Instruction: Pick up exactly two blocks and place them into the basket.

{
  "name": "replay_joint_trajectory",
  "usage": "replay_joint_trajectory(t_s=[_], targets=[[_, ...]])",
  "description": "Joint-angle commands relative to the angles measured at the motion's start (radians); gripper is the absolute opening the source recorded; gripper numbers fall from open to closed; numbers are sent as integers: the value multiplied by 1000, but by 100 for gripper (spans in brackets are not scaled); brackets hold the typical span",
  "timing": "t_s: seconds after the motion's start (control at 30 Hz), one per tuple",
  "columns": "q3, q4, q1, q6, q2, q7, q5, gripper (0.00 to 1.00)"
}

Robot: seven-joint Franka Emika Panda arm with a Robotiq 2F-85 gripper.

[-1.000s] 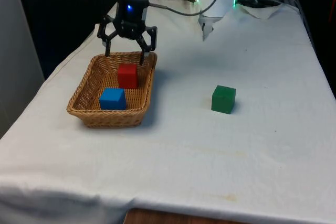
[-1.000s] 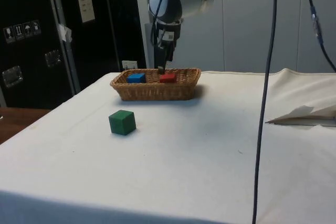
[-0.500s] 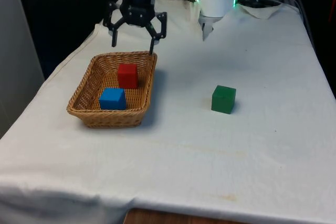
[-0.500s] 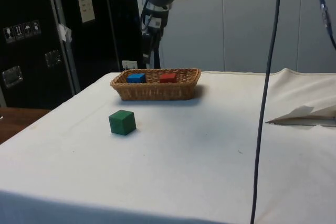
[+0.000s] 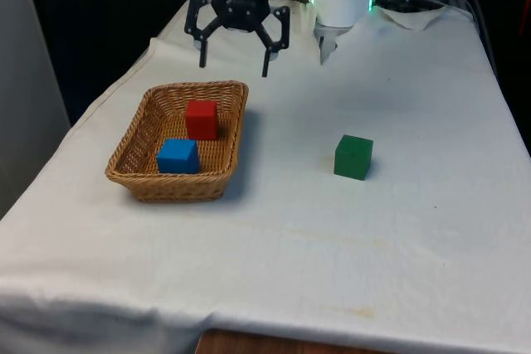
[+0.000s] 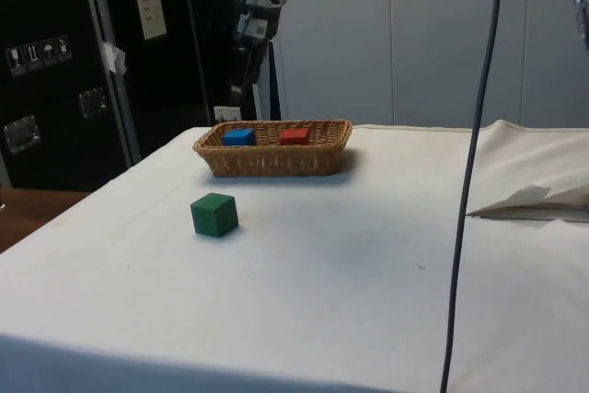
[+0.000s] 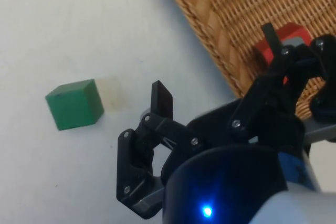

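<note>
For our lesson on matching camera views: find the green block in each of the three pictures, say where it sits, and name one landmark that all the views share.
Front view: the green block sits alone on the white cloth, toward the front view's right of the basket.
Side view: the green block lies on the cloth nearer the camera than the basket.
Wrist view: the green block rests on the cloth, apart from the basket.
Shared landmark: the wicker basket.

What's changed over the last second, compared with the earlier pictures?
The gripper, open and empty, rose from just over the basket and drifted toward the front view's right, away from it. Nothing was grasped or released. The red block and blue block stayed in the basket; the green block stayed on the cloth.
</note>
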Motion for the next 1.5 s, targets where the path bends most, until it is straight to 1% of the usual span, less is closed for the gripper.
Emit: replay_joint_trajectory(t_s=[0.0, 0.13, 0.17, 0.2, 0.3, 0.43, 0.47, 0.5, 0.7, 0.73, 0.77, 0.97, 1.0, 1.03, 1.07, 1.1, 1.23, 1.27, 1.3, 1.33, 1.37, 1.47], targets=[[-13, -5, 13, 7, -1, 15, -19, 100], [10, -8, 15, 17, -14, 13, -20, 100], [19, -2, 2, 4, -14, 0, -4, 100], [15, -8, 16, 20, -16, 13, -19, 100], [33, -12, 15, 39, -19, 11, -18, 100], [46, -17, 17, 70, -11, 14, -24, 100], [58, -13, 5, 48, -21, 0, -8, 100], [48, -19, 18, 79, -7, 15, -26, 100], [60, -24, 30, 141, 23, 34, -45, 100], [88, -26, 11, 125, 5, 11, -22, 100], [64, -24, 34, 157, 31, 43, -54, 100], [73, -23, 45, 193, 50, 78, -90, 100], [107, -26, 21, 180, 31, 58, -72, 100], [75, -21, 46, 197, 52, 86, -97, 100], [78, -20, 49, 200, 54, 93, -103, 100], [85, -18, 50, 209, 55, 109, -118, 100], [101, -12, 53, 218, 58, 141, -143, 100], [111, -12, 56, 220, 57, 155, -152, 100], [116, -12, 56, 220, 56, 161, -155, 100], [146, -18, 31, 212, 40, 138, -138, 100], [121, -13, 56, 220, 55, 166, -159, 100], [138, -13, 58, 221, 57, 183, -165, 100]])
